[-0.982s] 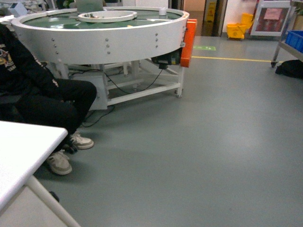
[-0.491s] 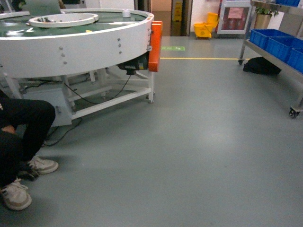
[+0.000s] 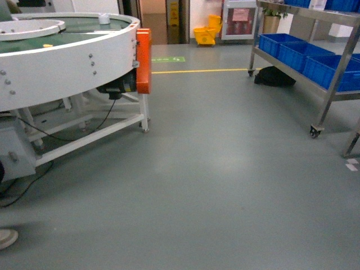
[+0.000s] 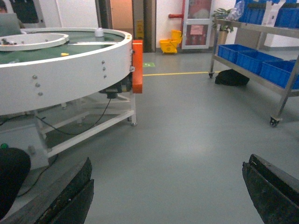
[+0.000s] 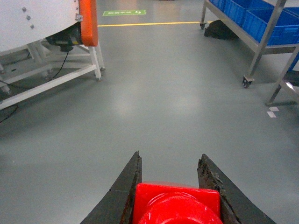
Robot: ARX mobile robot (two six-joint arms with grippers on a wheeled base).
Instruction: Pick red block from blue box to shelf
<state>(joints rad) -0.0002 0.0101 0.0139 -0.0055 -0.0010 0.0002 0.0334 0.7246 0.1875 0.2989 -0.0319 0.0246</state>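
The right pincer (image 5: 170,179) pinched the red block (image 5: 176,205) between its two dark fingers, above the grey floor (image 5: 163,102). The left pincer (image 4: 168,186) was spread wide, with nothing between its fingers. Ahead and to the right of both stood the shelf (image 5: 261,44), carrying dark blue crates (image 5: 275,23).

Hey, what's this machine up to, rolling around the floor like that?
It is a wheeled robot carrying a toy brick. Its right tool is shut on a red block, while the left tool is open and empty. Ahead on the right stands the steel shelf on wheels, holding dark blue crates; the block has not been placed there yet. A big round white table with an orange panel sits to the left.
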